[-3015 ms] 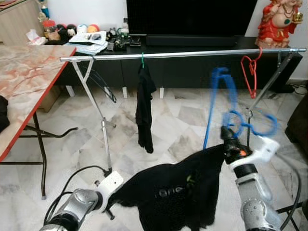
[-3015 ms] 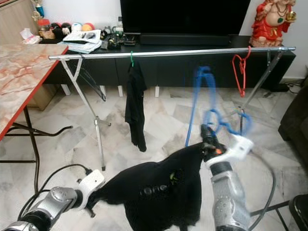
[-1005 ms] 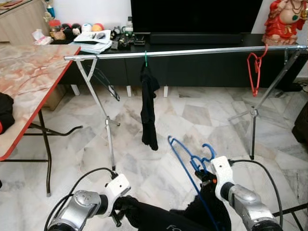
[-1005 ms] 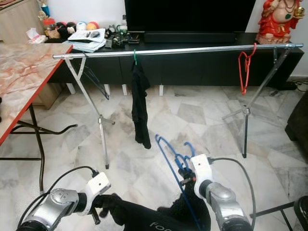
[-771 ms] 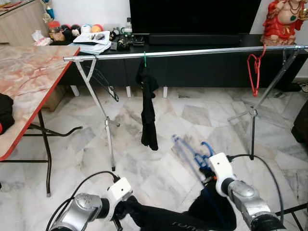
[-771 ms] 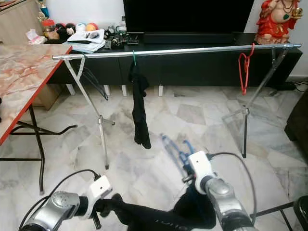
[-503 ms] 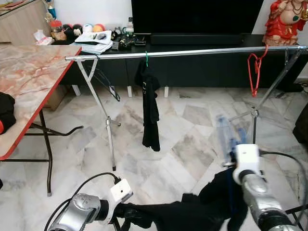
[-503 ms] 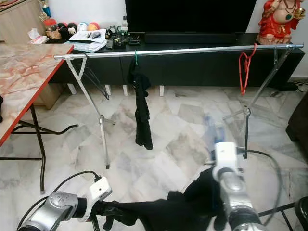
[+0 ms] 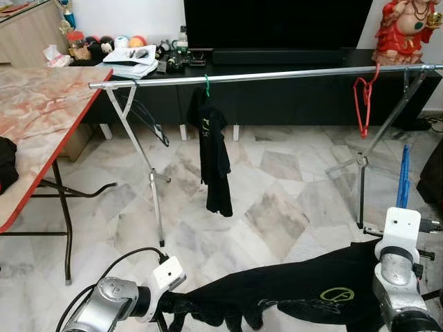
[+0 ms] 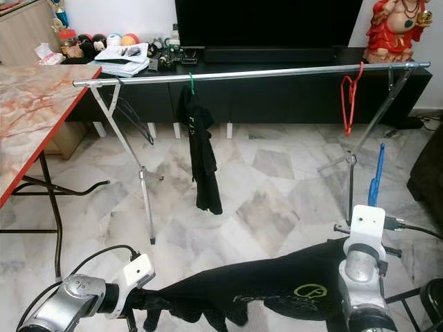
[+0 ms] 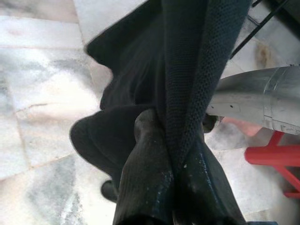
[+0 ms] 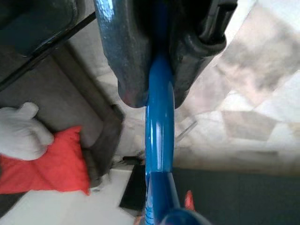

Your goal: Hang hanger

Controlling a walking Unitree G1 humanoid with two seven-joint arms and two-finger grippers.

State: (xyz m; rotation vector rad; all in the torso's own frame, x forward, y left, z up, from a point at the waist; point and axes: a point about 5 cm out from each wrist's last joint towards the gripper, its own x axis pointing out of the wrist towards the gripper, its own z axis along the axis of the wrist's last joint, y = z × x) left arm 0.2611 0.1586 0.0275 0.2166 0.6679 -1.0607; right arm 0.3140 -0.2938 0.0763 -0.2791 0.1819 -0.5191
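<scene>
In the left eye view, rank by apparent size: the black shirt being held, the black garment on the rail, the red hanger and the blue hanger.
1. black shirt, nearest the camera, so it looks bigger.
2. black garment hanging on the rail.
3. red hanger and blue hanger: alike; the blue one is partly hidden, so I won't rank them.

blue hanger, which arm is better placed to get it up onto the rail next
Right. The right gripper is shut on the blue hanger, which points up toward the rail. The left gripper is low, clamped on the black shirt.
</scene>
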